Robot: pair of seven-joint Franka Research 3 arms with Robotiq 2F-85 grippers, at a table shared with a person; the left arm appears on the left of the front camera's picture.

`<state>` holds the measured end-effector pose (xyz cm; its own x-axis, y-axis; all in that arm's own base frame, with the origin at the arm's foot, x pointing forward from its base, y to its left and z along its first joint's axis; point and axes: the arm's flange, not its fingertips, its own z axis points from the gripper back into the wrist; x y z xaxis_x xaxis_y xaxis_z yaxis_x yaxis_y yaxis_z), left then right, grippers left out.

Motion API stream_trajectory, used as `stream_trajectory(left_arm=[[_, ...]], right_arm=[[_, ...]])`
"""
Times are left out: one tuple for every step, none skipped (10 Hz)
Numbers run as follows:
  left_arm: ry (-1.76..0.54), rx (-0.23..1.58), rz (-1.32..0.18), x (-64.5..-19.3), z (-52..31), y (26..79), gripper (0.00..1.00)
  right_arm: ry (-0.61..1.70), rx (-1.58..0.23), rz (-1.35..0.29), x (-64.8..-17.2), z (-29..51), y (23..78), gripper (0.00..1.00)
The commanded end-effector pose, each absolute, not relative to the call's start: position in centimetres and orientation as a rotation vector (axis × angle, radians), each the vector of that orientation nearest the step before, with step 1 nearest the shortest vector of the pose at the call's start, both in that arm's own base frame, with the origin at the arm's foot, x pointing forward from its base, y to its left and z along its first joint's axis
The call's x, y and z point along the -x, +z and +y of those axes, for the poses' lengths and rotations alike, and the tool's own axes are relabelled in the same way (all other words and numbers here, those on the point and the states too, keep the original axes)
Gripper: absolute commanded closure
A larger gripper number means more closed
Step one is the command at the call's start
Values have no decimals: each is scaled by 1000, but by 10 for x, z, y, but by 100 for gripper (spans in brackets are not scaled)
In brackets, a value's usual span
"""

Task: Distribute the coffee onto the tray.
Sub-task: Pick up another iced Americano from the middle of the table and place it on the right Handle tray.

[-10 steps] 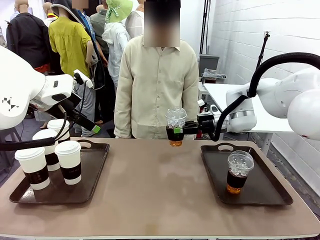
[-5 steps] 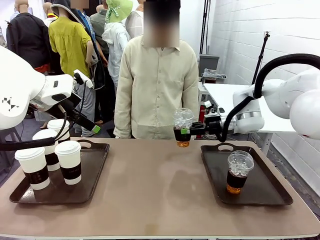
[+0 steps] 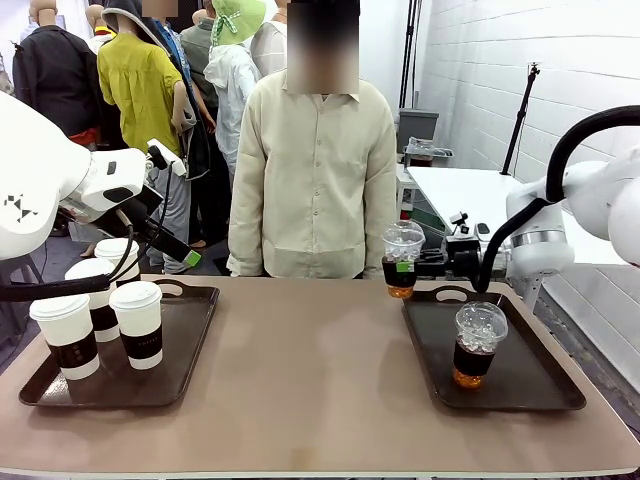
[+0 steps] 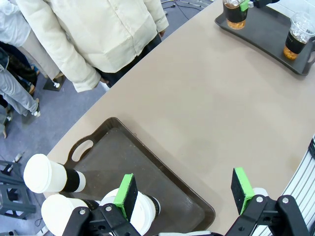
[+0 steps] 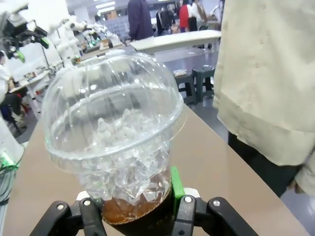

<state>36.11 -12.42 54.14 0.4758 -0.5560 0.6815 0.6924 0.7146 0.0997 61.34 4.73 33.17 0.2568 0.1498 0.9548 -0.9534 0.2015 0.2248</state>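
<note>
Over the brown worktop [image 3: 320,380], my right fingers [image 3: 415,265] are clamping an iced coffee [image 3: 401,262] upright beside the right tray [image 3: 545,400] so nothing spills, while my left fingers [image 4: 184,196] are hanging spread, empty.

Robotics lab: white arms [image 3: 560,215], shared table [image 3: 310,380]

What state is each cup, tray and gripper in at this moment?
Held iced cup: lidded, upright, in the air at the right tray's far left corner.
Second iced cup: lidded, standing on the right tray.
Four paper cups: lidded, upright on the left tray.
Right gripper: shut on the held iced cup.
Left gripper: open, nothing between its fingers, above the left tray.
</note>
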Motion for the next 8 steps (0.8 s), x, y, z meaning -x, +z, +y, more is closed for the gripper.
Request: stream_trajectory(left_arm=[[-770,203,-749,-361,-124,541,0],[-770,203,-749,-361,-124,541,0],[-770,203,-749,-361,-124,541,0],[-770,203,-749,-361,-124,541,0],[-770,203,-749,-361,-124,541,0],[-770,203,-749,-361,-124,541,0],[-770,203,-749,-361,-124,541,0],[-770,203,-749,-361,-124,541,0]], right_arm=[[997,-1050,-1028,-599,35,331,44],[992,-1039,-1042,-596,25,325,44],[987,-1038,-1052,-594,18,320,44],[979,-1039,-1064,-592,11,318,44],[969,-1035,-1076,-588,2,316,44],[958,-1030,-1091,-583,-6,314,44],[941,-1022,-1100,-580,-14,310,44],[943,-1020,-1105,-578,-21,306,44]])
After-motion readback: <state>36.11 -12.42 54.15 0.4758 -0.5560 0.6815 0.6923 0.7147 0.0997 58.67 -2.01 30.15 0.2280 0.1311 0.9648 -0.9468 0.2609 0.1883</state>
